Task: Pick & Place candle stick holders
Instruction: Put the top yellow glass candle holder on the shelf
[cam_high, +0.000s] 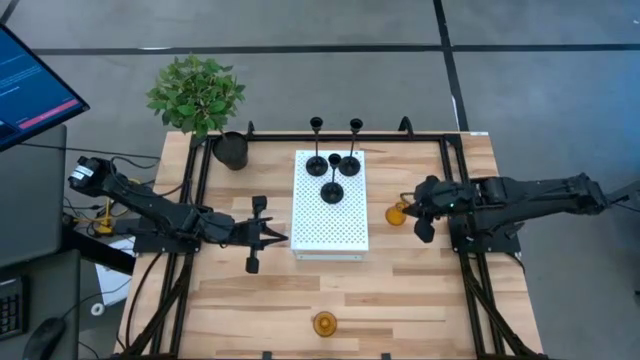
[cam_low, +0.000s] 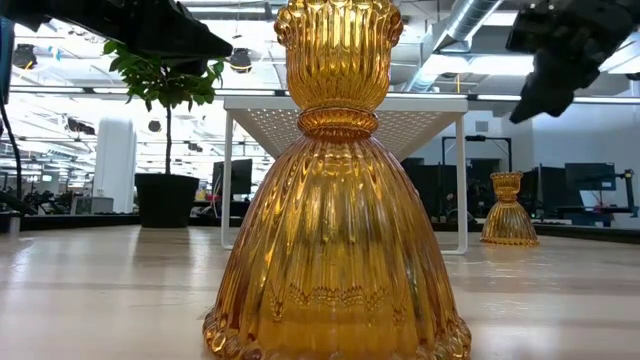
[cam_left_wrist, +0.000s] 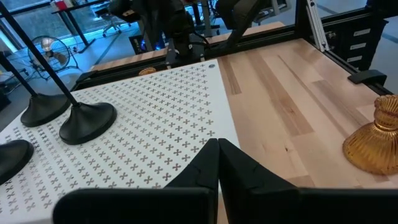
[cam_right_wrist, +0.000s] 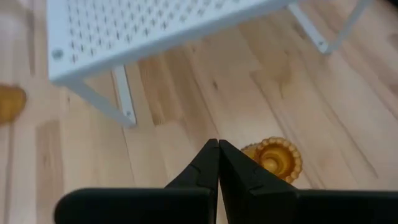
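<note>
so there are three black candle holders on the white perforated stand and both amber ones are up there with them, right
Not quite. The three black candle holders do stand on the white perforated stand, but the high view shows both amber ones on the wooden table: one amber holder by the right gripper, the other amber holder at the near edge.

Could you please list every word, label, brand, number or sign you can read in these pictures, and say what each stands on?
No text can be read in any view.
Monitor screen, at the table's left in the high view: lines of text show, too small to read.
White perforated stand: only a punched pattern, no writing.
Amber candle stick holders: ribbed glass, no label.
Black candle stick holders: no markings visible.
</note>
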